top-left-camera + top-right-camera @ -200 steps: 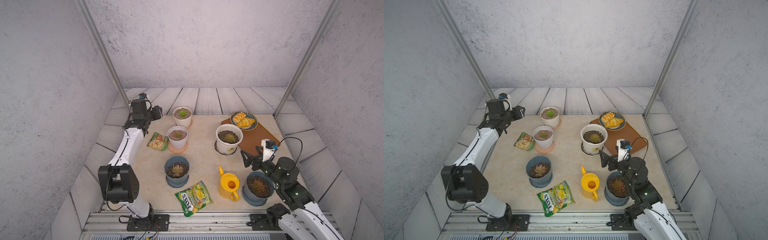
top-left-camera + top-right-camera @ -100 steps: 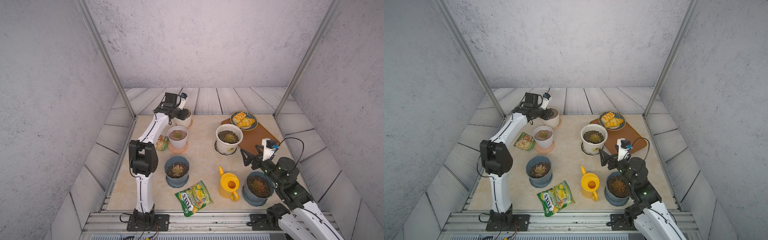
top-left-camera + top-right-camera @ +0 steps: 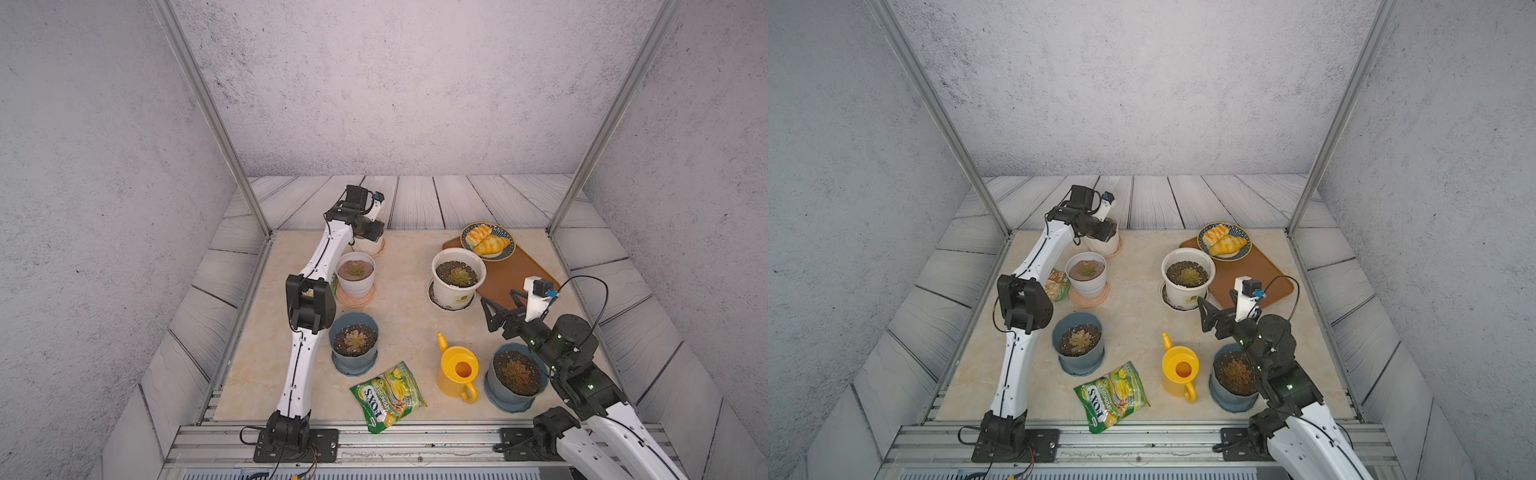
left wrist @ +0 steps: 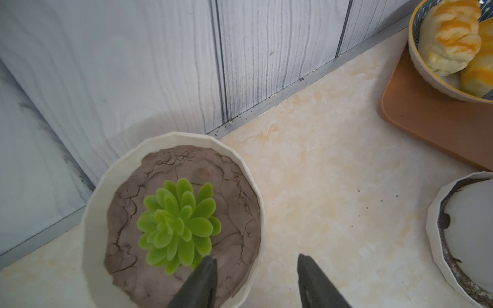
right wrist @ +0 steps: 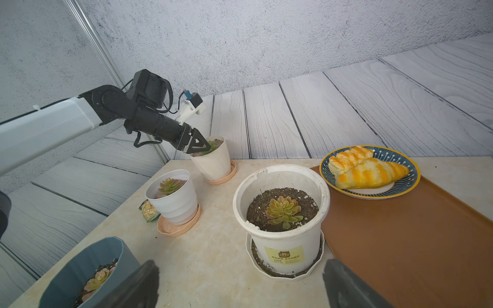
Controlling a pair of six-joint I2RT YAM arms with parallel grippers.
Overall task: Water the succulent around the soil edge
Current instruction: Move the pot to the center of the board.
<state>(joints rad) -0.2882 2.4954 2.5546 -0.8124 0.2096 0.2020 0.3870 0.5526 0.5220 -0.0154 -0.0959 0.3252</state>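
The yellow can (image 3: 457, 370) stands upright on the table (image 3: 407, 299), near the front. Nothing holds it. It is between a bag (image 3: 388, 397) of snacks and a blue pot (image 3: 511, 401), just beside that pot. Its spout points to the back.

The left arm reaches far back to a white pot (image 4: 186, 136) by the back edge of the table. A green plant (image 4: 177, 226) grows in the middle of its brown, cracked soil (image 4: 213, 173). The left gripper (image 4: 256, 258) is right at the top of this pot. Its fingers are apart and hold nothing. One finger is over the soil, close to the plant. The other finger is out past the rim, over the table. I cannot tell if they touch the pot.

The right gripper (image 5: 241, 264) hangs over the table, a little behind the can. Its fingers are wide apart and hold nothing. It points at a big white pot (image 3: 453, 297) that sits on a dish.

Behind that pot lies a brown board (image 3: 511, 274). A plate (image 3: 509, 253) with bread (image 3: 486, 241) sits on its far end.

Four more plants grow in the other pots. I cannot tell which plant gets the water.
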